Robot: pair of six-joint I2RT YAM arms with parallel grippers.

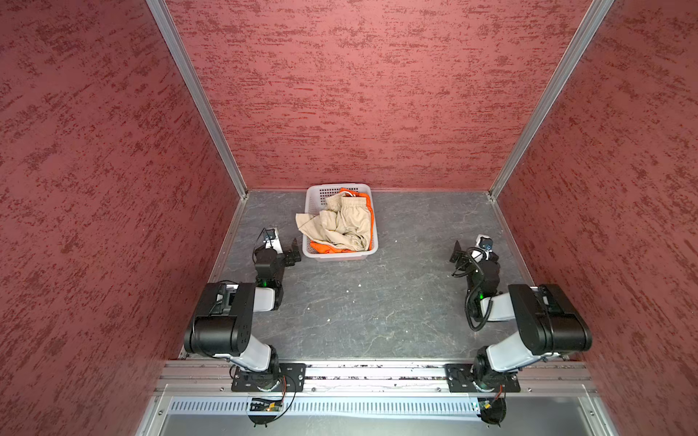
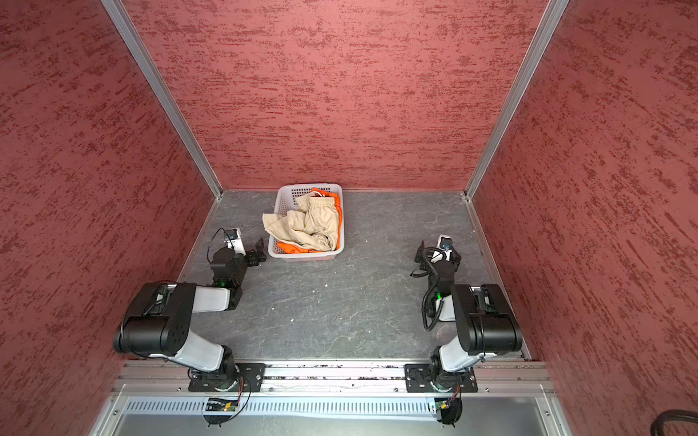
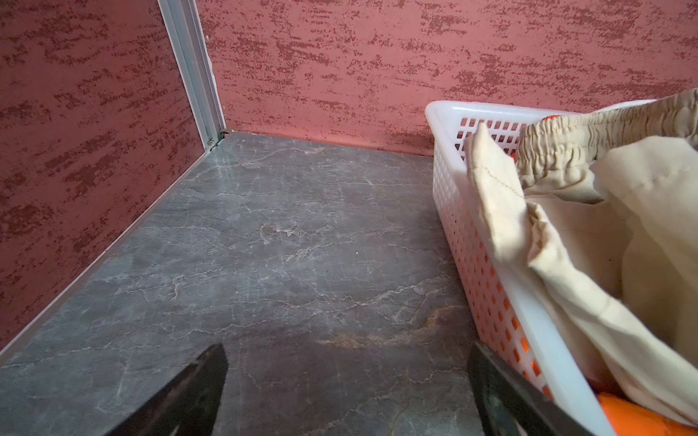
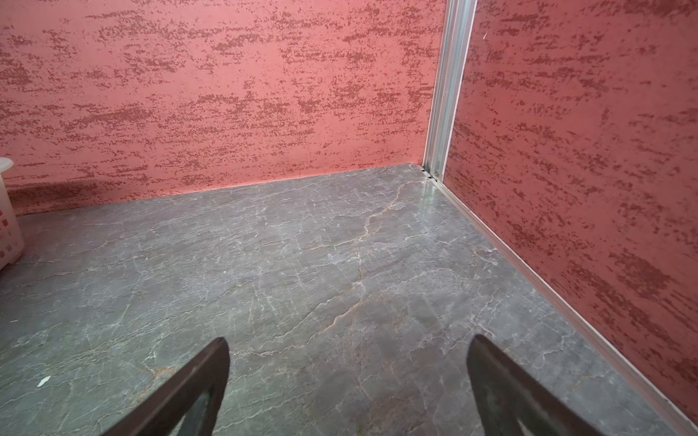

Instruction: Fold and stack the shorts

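The shorts fill a basket beside the left gripper.

This is a robotics lab test cell, not a home: a small booth closed on three sides by red textured wall panels that meet at bare aluminium posts. Its floor is a grey marble-look tabletop. Along the open near edge runs an aluminium rail, and two black-and-white robot arms, the left arm and the right arm, are bolted to it on black plates. Below the rail sit a slotted cable duct and two small exposed circuit boards with loose wires. The only household things are a white plastic basket and the shorts heaped in it.
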